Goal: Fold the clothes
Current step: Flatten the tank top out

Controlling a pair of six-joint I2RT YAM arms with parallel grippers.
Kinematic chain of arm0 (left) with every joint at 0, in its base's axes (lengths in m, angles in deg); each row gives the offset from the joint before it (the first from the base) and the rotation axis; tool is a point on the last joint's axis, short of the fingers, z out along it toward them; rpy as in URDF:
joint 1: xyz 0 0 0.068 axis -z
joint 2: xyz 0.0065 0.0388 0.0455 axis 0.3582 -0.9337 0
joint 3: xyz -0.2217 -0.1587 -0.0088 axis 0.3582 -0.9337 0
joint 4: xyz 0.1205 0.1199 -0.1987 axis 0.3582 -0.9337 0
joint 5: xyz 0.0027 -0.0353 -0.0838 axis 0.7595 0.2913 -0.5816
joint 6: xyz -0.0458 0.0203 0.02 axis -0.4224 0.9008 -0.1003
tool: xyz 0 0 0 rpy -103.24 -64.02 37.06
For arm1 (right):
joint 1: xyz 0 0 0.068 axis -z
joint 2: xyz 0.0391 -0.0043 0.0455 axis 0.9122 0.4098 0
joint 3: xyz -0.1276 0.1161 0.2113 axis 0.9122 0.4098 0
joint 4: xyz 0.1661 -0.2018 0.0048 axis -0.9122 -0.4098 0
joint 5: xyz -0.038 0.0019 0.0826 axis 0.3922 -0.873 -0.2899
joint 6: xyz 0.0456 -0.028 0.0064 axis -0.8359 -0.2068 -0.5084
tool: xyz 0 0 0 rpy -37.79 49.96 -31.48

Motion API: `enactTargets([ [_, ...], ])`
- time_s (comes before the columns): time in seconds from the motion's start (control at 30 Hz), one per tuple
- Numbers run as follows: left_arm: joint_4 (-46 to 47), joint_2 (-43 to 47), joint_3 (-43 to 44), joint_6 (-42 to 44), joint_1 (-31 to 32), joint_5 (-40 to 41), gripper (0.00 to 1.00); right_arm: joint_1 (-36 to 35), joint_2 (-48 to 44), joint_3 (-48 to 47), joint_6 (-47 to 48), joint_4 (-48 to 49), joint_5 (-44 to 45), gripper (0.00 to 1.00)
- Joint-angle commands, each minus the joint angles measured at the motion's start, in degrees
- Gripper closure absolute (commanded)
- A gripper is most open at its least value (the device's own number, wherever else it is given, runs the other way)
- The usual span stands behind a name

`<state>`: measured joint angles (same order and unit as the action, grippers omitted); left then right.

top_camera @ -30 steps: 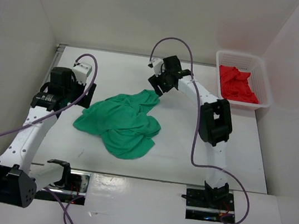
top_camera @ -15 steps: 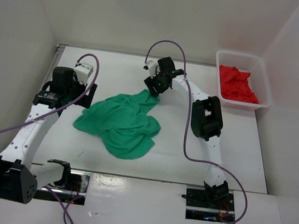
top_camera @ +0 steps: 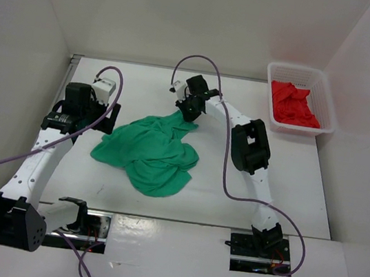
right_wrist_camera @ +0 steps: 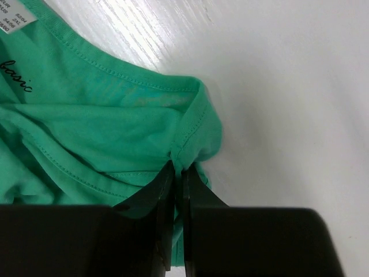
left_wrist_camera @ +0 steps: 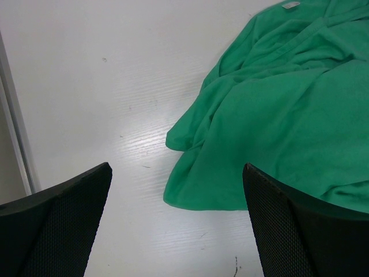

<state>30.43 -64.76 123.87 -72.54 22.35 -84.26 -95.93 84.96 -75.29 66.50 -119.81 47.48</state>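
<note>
Collar at the far edge of the T-shirt (top_camera: pixel 152 151) sits pinched in my right pincer (right_wrist_camera: pixel 177 167); I should lift slowly so the thin fabric doesn't slip. My left pincer (left_wrist_camera: pixel 177 170) hangs spread wide.

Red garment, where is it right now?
In the top view, the red garment lies in the white basket at the far right corner of the table.

The word "basic" is written in black curly letters on the green T-shirt (right_wrist_camera: pixel 104 121), up and to the left of the right gripper (right_wrist_camera: pixel 177 171). Above the word sits a white label (right_wrist_camera: pixel 12 16) with tiny print, cut off at the edge and too small to read for sure.
</note>
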Motion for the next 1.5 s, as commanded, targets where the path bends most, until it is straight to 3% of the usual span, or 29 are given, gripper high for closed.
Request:
enactTargets([
  [0.0,1.0,0.1,-0.1,-0.9,-0.2,-1.1,0.00,-0.1,0.1,-1.5,0.1,-1.2,3.0,0.91],
  [0.13,1.0,0.6,-0.1,-0.4,-0.2,-1.7,0.00,-0.1,-5.4,-8.8,-0.5,-6.1,7.7,0.93],
  [0.23,0.5,0.6,-0.1,-0.4,-0.2,-2.3,0.00,-0.6,-7.4,-23.8,-1.5,-14.2,10.3,0.93],
  [0.37,0.0,-0.4,0.5,0.1,-0.2,-4.6,0.00,-2.7,-4.7,-58.8,-0.8,-24.0,13.5,0.93],
  [0.47,-0.7,-1.6,0.5,0.8,-0.2,-6.4,0.00,-4.4,-10.2,-56.7,-0.8,-18.4,17.6,0.93],
  [0.73,0.0,-3.2,1.0,2.3,6.0,-6.9,0.02,-4.5,-9.0,-59.7,1.8,-22.3,17.6,0.93],
  [0.9,0.0,-3.8,2.2,1.8,6.6,-8.9,0.02,-5.2,-7.6,-63.6,4.7,-23.8,21.3,0.93],
  [1.07,1.8,1.1,0.9,1.3,6.0,-8.9,0.02,-11.0,-7.1,-63.6,9.4,-21.4,25.9,0.93],
  [1.2,1.8,4.7,-0.2,0.8,3.9,-9.6,0.02,-15.7,-7.1,-63.6,12.6,-16.1,30.4,0.95],
  [1.4,1.8,4.7,-0.2,0.8,3.4,-10.2,0.02,-19.3,-10.9,-63.6,15.1,-5.0,29.8,0.98],
  [1.47,1.8,4.7,-0.2,0.8,3.4,-10.2,0.02,-20.4,-10.9,-63.6,18.5,-2.1,34.0,1.00],
])
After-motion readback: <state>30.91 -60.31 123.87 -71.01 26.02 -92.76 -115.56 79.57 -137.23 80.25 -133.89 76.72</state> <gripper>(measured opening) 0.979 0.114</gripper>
